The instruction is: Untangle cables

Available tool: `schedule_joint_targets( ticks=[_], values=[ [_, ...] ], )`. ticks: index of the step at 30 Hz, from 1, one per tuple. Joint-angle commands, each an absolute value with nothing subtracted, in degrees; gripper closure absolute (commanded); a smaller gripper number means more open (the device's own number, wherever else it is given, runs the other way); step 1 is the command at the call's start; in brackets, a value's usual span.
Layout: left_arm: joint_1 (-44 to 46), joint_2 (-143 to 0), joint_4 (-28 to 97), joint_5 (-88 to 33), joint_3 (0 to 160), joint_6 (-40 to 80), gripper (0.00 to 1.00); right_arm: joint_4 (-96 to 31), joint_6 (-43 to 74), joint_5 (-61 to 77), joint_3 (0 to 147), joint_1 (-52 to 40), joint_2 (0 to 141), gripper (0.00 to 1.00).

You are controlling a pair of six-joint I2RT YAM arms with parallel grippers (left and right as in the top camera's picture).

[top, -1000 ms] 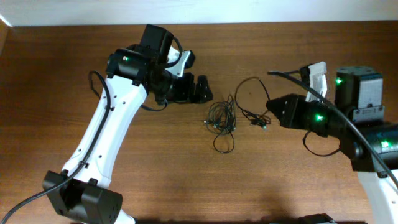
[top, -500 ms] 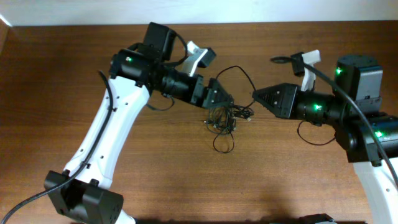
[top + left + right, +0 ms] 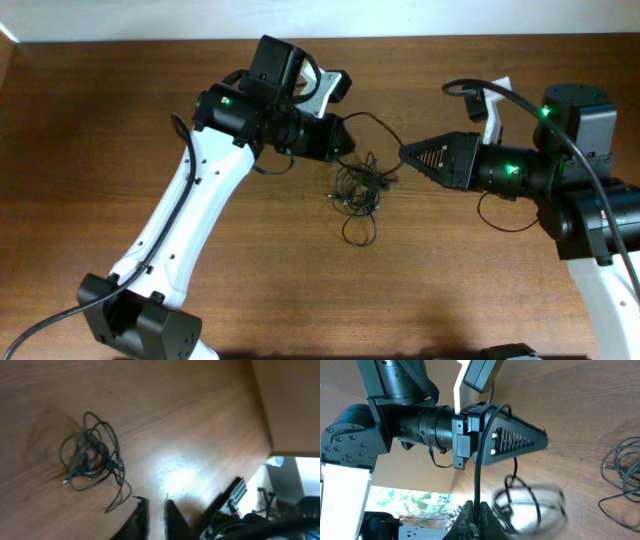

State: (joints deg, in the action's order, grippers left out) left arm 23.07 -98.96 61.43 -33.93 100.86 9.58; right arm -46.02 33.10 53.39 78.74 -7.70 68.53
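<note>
The cables lie as a small knotted bundle on the wooden table, and the left wrist view shows the bundle ahead of the fingers. One separate black strand arcs between both grippers. My right gripper is shut on that strand, which runs across from its jaws toward the left gripper. My left gripper hovers well above the bundle, its tip facing the right one. Its jaws stand almost together with a thin strand at the tip. A blurred loop hangs under the left gripper.
The brown table ends at a pale wall along the back. Thick black cables wired to the arms hang near each wrist. More loose loops of the bundle show at the right of the right wrist view.
The left gripper swung right to the bundle and closed from wide open. The right gripper moved left, and the strand it holds now arcs up off the table.
</note>
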Motion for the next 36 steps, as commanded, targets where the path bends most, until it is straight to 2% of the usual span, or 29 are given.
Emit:
schedule_joint_targets(
  ticks=[1,6,8,11,12,14,17,20,24,26,30,36],
  values=[
    [22.83,-99.42,61.34,-29.98,100.53,9.87,1.00,-48.42,33.26,48.05,79.07,-7.88,68.45,0.96],
    [22.83,-99.42,61.32,-30.41,100.53,9.91,1.00,-52.60,31.31,39.75,79.05,-7.88,69.41,0.93],
    [22.83,-99.42,61.34,-31.88,100.53,11.22,1.00,-54.35,31.33,36.69,79.05,-7.88,70.04,0.83],
    [22.83,-99.42,60.60,-38.46,100.55,12.62,1.00,-57.21,31.33,36.49,79.05,-7.88,72.14,0.48],
    [22.83,-99.42,60.34,-38.41,100.55,12.64,1.00,-57.71,31.31,37.95,79.05,-7.88,72.86,0.43],
    [22.83,-99.42,60.23,-38.39,100.55,13.78,1.00,-57.89,30.00,42.83,79.05,-7.94,74.26,0.39],
    [22.83,-99.42,59.75,-38.41,100.55,22.09,1.00,-57.93,26.24,46.96,79.05,-9.30,76.27,0.29],
    [22.83,-99.42,58.70,-39.64,100.55,27.29,1.00,-57.80,25.91,46.44,79.05,-10.98,77.36,0.28],
    [22.81,-99.42,56.16,-47.79,100.55,28.56,1.00,-57.67,25.91,42.28,79.05,-11.66,78.19,0.27],
    [22.65,-99.42,55.18,-50.76,100.55,31.27,1.00,-57.65,25.89,41.39,79.05,-11.66,78.39,0.23],
    [22.17,-99.42,54.50,-56.16,100.55,36.80,1.00,-57.69,25.91,36.23,79.05,-11.66,78.39,0.23],
    [22.17,-99.42,54.50,-65.84,100.55,36.88,1.00,-57.34,28.91,29.04,79.05,-11.62,78.39,0.23]
  ],
)
